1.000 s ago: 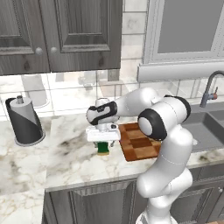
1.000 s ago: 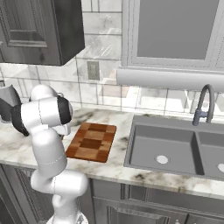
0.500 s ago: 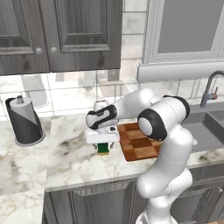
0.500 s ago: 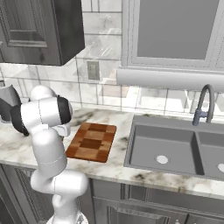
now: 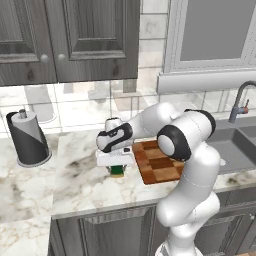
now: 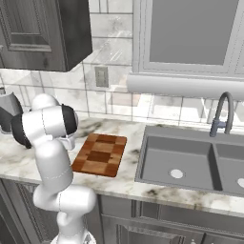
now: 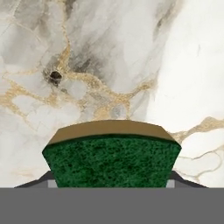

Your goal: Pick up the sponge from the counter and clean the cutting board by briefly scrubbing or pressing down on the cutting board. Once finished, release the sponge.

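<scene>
1. One relation decides the coming move: the cutting board [image 5: 159, 162] lies flat on the worktop [image 5: 80, 185] just beside the hand [image 5: 116, 168], toward the sink [image 6: 190, 162] side, so I judge the sponge [image 5: 117, 171] needs only a short sideways carry to be over the wood
2. Sponge position: in the left base view it sits directly under the hand, low over the marble beside the board's near corner; whether it touches the worktop or hangs just clear of it I cannot tell
3. Hand state: in the hand view the sponge [image 7: 111, 154] lies between the two dark finger tips [image 7: 43, 179], green scrub face toward the camera with the yellow layer behind it, and the tips sit tight against its two long sides, so the hand looks closed on the sponge across its width
4. Board axis: from the right base view the cutting board [image 6: 100, 154] runs with its long side front to back, away from the worktop's front edge
5. Hard to make out: the finger tips are mostly cut off by the bottom of the hand view, so the contact itself is barely visible, and from the right the robot's own body covers the sponge and hand
</scene>
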Controlling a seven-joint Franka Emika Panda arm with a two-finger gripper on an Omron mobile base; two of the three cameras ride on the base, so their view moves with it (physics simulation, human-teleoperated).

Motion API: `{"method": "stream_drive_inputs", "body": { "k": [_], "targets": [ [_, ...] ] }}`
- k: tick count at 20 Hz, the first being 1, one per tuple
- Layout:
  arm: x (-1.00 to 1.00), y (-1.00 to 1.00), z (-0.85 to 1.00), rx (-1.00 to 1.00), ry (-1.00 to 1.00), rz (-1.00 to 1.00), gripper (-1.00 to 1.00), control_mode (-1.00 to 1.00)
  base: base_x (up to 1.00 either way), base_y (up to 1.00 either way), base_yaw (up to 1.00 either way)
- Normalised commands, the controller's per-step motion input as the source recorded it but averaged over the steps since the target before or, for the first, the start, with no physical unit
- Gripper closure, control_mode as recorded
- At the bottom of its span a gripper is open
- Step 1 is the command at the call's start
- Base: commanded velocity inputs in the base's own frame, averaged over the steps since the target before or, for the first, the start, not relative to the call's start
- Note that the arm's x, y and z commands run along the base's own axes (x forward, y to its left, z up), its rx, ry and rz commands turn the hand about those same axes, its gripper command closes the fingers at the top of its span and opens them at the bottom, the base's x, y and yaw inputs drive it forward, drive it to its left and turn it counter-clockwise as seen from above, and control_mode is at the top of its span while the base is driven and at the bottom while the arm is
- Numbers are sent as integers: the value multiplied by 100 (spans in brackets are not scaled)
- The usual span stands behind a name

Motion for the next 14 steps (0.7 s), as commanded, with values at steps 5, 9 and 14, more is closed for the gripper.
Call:
{"method": "stream_drive_inputs", "body": {
  "k": [5,9,14],
  "targets": [
    [2,11,-11,-5,8,0,100,-100,0,0,0],
    [-31,-13,0,3,2,-15,100,-100,0,0,0],
    [-46,-52,20,13,-1,-29,100,-100,0,0,0]
  ]
}}
